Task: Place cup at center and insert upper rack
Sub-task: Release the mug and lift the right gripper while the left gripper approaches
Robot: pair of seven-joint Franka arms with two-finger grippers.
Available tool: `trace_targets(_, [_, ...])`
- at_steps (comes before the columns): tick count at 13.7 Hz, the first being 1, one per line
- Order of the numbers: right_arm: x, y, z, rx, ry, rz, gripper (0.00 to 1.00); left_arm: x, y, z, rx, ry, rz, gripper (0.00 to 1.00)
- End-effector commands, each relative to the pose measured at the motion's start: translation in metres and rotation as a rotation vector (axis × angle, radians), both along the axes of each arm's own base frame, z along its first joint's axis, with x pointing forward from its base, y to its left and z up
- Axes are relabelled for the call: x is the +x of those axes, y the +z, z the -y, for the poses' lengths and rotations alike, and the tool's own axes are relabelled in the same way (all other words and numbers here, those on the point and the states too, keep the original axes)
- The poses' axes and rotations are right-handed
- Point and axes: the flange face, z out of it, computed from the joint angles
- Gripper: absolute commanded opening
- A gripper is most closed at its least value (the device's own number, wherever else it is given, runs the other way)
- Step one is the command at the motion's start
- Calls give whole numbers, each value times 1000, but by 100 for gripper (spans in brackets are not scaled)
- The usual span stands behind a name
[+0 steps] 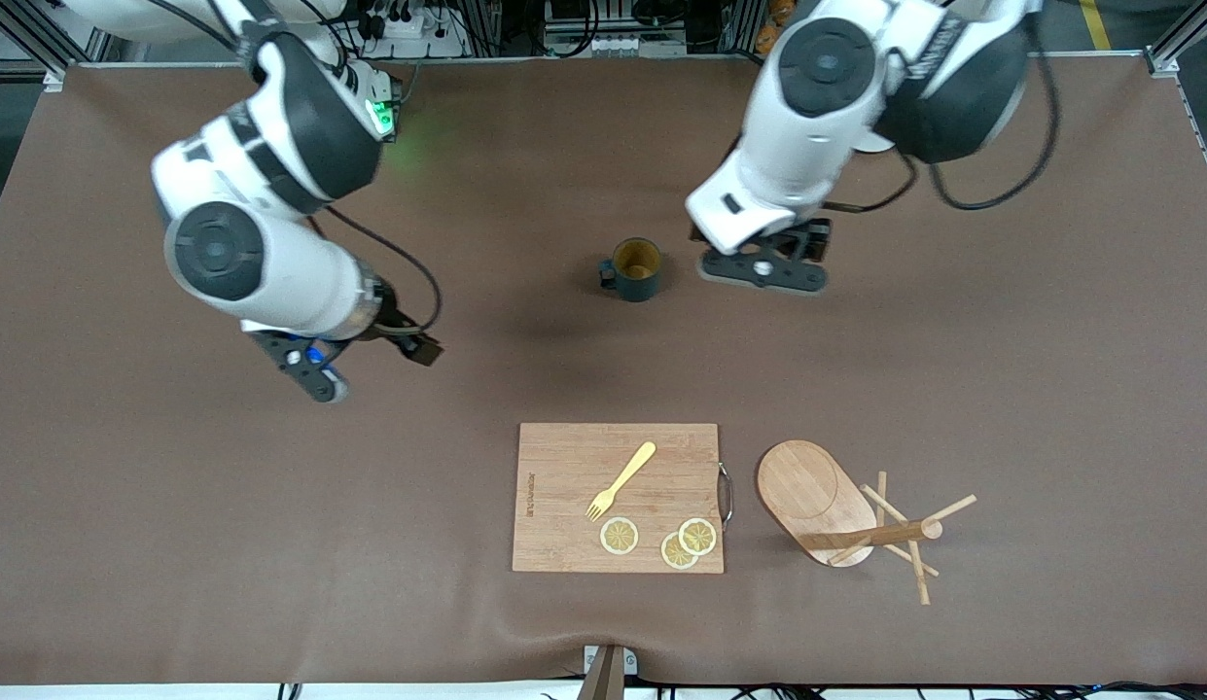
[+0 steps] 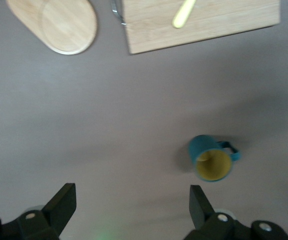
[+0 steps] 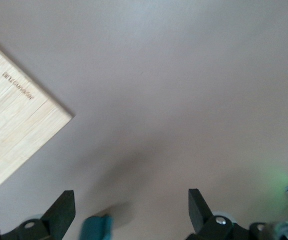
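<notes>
The dark teal cup (image 1: 634,269) stands upright on the brown table mat, its handle toward the right arm's end; it also shows in the left wrist view (image 2: 211,159). My left gripper (image 1: 763,270) hangs open and empty just beside the cup, toward the left arm's end; its fingers (image 2: 202,201) stand wide apart over bare mat. The wooden upper rack (image 1: 836,506) lies on its side near the front camera, its post and pegs (image 1: 900,533) pointing toward the left arm's end. Its oval base shows in the left wrist view (image 2: 59,25). My right gripper (image 1: 316,374) is open and empty over bare mat.
A wooden cutting board (image 1: 618,496) lies beside the rack's base, with a yellow fork (image 1: 621,480) and three lemon slices (image 1: 620,536) on it. Its corner shows in the right wrist view (image 3: 14,130). A blurred teal shape (image 3: 96,227) is there too; I cannot tell what it is.
</notes>
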Motion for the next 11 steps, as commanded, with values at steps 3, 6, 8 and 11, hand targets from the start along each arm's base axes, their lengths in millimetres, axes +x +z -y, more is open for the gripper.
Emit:
trace_targets(3, [5,26,76,43,210,1,100,-66,-59,103,85,52,23,100])
trace_targets(6, [4,52,115,10,275,43,100,-120,-109,159,167,39,64,100])
trace_targets(8, [1,71,145,14,389,76,100,-155,-145,189,191,33,65,100])
trace_targets(11, [-7,90,174,9,519,77,100,-196,-193,226,207,103,205,100])
